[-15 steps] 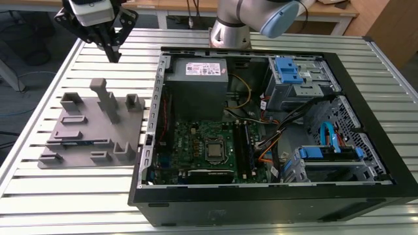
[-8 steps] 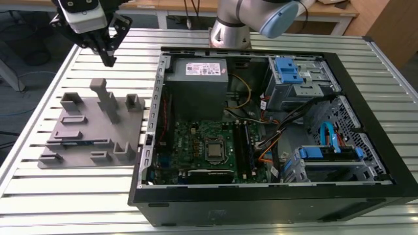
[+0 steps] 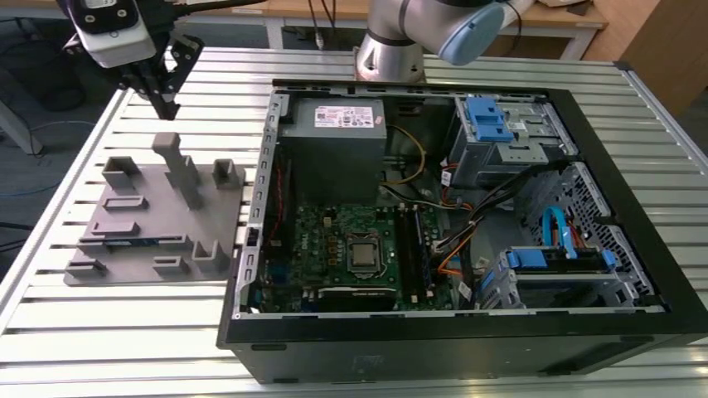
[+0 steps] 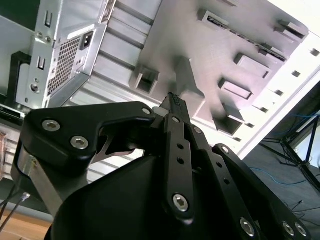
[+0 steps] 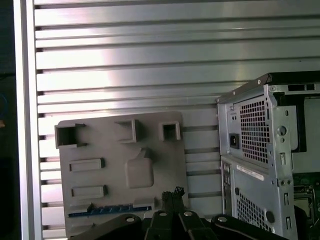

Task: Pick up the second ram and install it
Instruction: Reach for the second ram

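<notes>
the gripper (image 3: 168, 106) hangs in the air over the far end of the grey holder block (image 3: 155, 220), near its tall post (image 3: 168, 149). its fingers are pressed together and there is nothing between them. in both wrist views the finger ends (image 5: 172, 194) (image 4: 173, 100) look like one dark point.

the second ram (image 3: 131, 242) is not in the gripper. it lies flat in a long low slot near the front edge of the grey holder block. it is thin and dark with little blue patches. in the first wrist view it looks like a blue strip (image 5: 110, 210) along one edge of the block. the gripper is up high and well apart from it, at the other end of the block.

the block sits on a silver metal surface (image 3: 66, 319) made of long slats. beside it, on the exterior view's right, lies a big black computer case (image 3: 465, 352) with its side open. inside is a green board (image 3: 332, 236), a grey power box (image 3: 337, 141) and many wires. the arm's round base (image 3: 390, 54) stands behind the case. past the surface there is a wooden desk (image 3: 559, 18) and a dark floor (image 3: 33, 124) with cables.
</notes>
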`<state>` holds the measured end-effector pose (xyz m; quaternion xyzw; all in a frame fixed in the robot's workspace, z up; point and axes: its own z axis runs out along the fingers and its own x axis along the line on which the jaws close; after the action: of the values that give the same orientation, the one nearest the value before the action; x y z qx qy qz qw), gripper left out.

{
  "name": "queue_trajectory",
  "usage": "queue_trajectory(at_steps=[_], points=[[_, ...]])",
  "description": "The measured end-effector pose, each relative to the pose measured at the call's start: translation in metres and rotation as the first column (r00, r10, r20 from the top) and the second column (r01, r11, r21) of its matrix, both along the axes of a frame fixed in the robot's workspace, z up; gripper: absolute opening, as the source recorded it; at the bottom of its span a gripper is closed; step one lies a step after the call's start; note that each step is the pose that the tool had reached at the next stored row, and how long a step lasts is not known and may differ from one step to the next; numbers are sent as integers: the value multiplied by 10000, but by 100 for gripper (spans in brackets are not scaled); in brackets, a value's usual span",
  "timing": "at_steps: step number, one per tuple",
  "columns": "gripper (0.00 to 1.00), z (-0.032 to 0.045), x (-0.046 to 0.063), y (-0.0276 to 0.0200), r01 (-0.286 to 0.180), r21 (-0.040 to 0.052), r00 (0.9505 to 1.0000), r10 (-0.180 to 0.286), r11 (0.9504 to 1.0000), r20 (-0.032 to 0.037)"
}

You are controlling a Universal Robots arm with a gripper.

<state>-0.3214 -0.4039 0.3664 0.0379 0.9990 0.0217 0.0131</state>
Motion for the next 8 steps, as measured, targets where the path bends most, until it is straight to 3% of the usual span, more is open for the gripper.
queue_trajectory(at_steps=[8], points=[[11, -38, -157, -33, -1, -1, 10000, 1, 10000, -1]])
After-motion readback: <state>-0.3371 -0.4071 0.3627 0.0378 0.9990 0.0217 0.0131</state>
